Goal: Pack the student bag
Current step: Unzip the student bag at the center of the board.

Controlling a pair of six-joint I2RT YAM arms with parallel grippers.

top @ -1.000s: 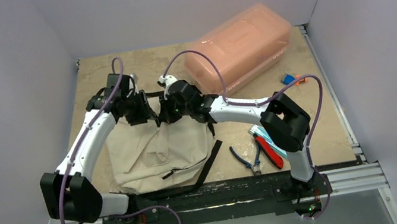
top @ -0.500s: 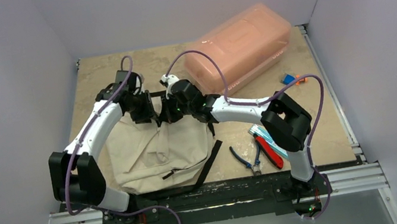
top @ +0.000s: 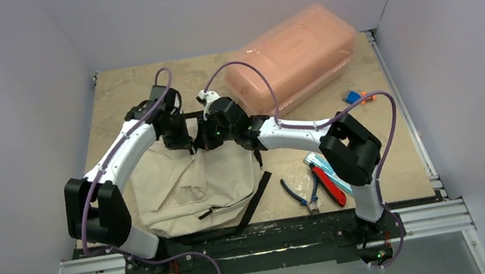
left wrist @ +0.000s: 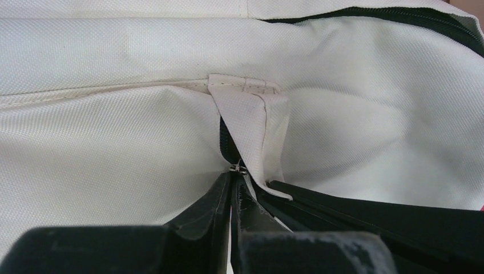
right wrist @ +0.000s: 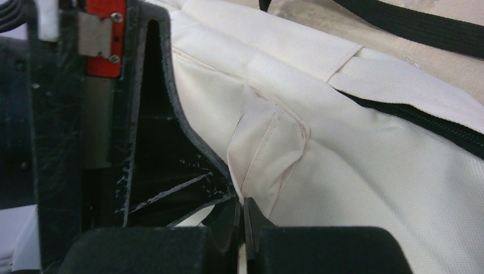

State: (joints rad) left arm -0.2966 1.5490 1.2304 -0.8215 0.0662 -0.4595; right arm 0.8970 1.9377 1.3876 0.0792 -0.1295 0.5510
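The student bag (top: 188, 186) lies flat on the table, cream-beige with black straps, its top edge toward the back. Both grippers meet at that top edge. My left gripper (top: 185, 142) is shut there; in the left wrist view its jaws (left wrist: 233, 174) are pressed together on the small metal zip pull (left wrist: 237, 167) below a folded fabric tab (left wrist: 248, 114). My right gripper (top: 202, 141) is shut on a pinched fold of the bag's fabric (right wrist: 262, 148), with its fingertips (right wrist: 242, 204) closed tight. The black zip (right wrist: 434, 123) runs off to the right.
A translucent pink plastic box (top: 293, 55) stands at the back right, close behind the right wrist. Blue-handled pliers (top: 299, 198), a red-handled tool (top: 330, 191) and a striped packet (top: 319, 166) lie right of the bag. A small blue item (top: 352, 97) is further right.
My left arm has lowered beside the right gripper at the bag's top edge, and its jaws have closed. The right gripper has stayed shut in place.
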